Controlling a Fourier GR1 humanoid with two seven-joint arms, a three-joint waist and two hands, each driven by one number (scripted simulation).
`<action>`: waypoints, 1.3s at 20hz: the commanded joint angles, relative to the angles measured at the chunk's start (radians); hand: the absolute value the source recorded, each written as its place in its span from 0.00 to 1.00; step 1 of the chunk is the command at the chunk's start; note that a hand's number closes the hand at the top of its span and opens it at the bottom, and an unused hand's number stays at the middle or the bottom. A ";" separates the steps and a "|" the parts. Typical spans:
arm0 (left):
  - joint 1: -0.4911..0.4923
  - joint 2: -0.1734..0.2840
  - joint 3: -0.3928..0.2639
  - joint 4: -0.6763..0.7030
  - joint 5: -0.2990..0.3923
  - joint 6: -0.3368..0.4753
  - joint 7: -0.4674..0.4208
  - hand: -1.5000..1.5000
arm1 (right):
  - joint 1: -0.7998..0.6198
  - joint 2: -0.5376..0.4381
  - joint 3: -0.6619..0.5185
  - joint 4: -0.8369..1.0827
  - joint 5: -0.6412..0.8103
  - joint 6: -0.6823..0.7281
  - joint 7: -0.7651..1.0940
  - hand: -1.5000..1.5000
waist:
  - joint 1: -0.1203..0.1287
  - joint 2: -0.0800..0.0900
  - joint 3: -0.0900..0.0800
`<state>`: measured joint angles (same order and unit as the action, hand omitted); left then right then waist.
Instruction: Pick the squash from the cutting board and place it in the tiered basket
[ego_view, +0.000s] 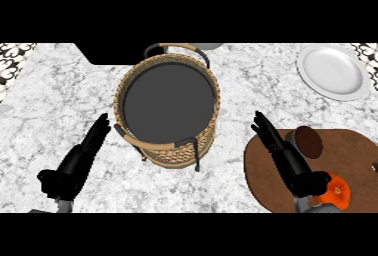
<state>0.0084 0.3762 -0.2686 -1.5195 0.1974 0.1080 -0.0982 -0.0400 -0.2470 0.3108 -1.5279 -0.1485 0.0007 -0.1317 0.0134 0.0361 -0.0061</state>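
An orange squash (338, 192) lies at the near edge of the brown cutting board (354, 155), at the lower right. My right hand (286, 160) stretches over the board's left part with straight fingers pointing away from me; its wrist sits just left of the squash and partly covers it. The woven tiered basket (168, 107) with a dark grey tray stands in the middle of the counter. My left hand (81, 160) rests open at the lower left, fingers up, beside the basket.
A white plate (334, 72) lies at the back right. A small dark brown round object (308, 141) sits on the board just right of my right hand's fingers. A black block (111, 52) lies at the back edge, left of the basket.
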 joint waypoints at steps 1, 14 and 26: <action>0.065 -0.013 -0.002 -0.077 -0.001 0.017 0.066 0.50 | -0.002 0.004 0.008 -0.041 0.016 0.027 -0.011 1.00 | -0.009 -0.038 0.006; -0.003 0.031 0.157 -0.022 0.104 0.005 0.171 0.50 | 0.330 -0.079 -0.270 -0.258 0.160 -0.275 -0.190 0.00 | -0.027 -0.039 0.006; -0.060 0.046 0.159 -0.029 0.105 0.001 0.246 0.50 | 0.542 -0.619 -0.341 -0.582 0.513 -0.025 0.249 0.00 | -0.038 -0.036 -0.003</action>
<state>-0.0377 0.4171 -0.1057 -1.5471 0.3083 0.1128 0.1366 0.4376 -0.7224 -0.0415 -2.0276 0.2739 -0.1353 -0.0221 -0.0303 -0.0035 -0.0070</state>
